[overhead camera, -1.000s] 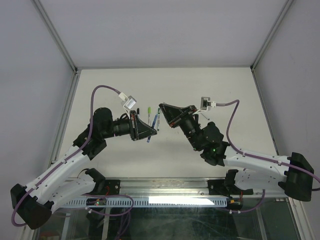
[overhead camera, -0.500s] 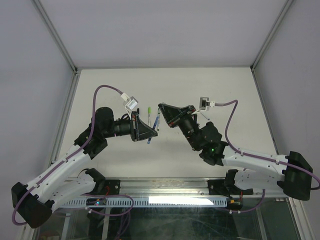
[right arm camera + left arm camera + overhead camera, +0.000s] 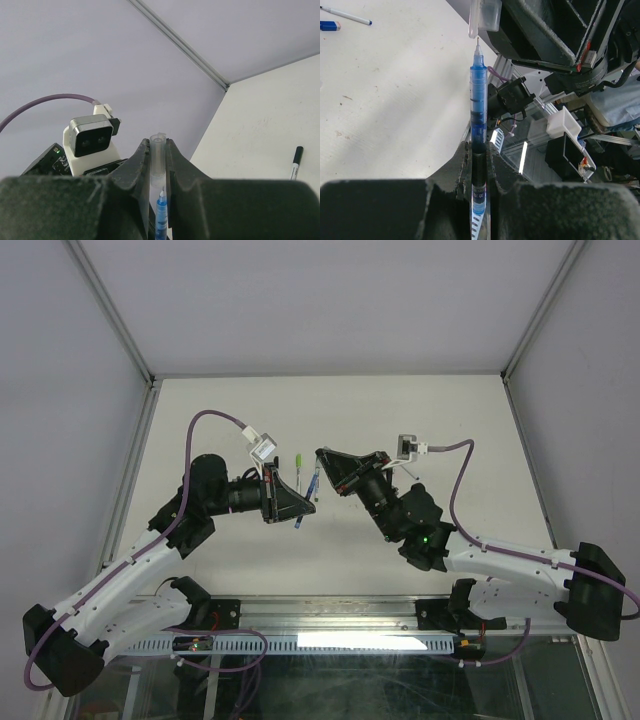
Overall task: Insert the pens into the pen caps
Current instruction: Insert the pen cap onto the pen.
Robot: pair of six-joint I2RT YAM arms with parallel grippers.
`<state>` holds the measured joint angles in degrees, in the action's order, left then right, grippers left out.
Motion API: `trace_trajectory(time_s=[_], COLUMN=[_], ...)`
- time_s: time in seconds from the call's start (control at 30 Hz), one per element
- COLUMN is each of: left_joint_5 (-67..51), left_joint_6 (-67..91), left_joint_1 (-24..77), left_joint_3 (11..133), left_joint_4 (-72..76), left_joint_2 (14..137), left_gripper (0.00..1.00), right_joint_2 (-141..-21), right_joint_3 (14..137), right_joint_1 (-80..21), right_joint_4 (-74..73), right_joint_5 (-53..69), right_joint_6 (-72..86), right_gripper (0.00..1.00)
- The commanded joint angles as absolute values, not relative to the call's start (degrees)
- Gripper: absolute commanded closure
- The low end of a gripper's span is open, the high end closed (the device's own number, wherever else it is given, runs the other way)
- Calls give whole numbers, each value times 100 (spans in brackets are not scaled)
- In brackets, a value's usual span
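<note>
The left jaws are pinched narrow around the lower barrel of a blue-ink pen. Most of the pen's length sticks straight out past the fingertips, with its fine needle tip bare. I read that long overhang as deliberate: it gives the tip room to reach the cap without the two sets of jaws colliding.

The right jaws are closed on a clear pen cap, gripping it across its body so that both ends stay free.

Both arms hold their pieces up off the tabletop, between the two wrists, and roughly end to end. From the left wrist camera the tip sits just below the cap's end, very close, and I judge it is not yet inside. From the right wrist camera the tip overlaps the cap, so I cannot tell the true gap.

Next comes a slow push along the pen's axis. A slight tilt would make the tip skid off the rim.

A loose blue cap and a white pen lie far back on the tabletop, well apart from this pair.
</note>
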<state>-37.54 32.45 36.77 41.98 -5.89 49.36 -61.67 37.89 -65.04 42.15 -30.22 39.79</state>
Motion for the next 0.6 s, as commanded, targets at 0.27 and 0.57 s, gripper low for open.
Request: trace_trajectory(time_s=[0.27,0.57], left_joint_5=[-3743,-3735], left_joint_6=[3220,3250], left_joint_1=[3718,3720], left_joint_3=[4344,4356], left_joint_4=[-177,-182], left_joint_2=[4801,4846], left_gripper=[100,100], right_joint_2=[-6112,-6047], right_joint_3=[3859,3844], right_joint_1=[-6532,-6530], right_joint_4=[4134,4063], right_joint_5=[-2990,-2882], right_joint_6=[4125,4169], right_gripper=[100,100])
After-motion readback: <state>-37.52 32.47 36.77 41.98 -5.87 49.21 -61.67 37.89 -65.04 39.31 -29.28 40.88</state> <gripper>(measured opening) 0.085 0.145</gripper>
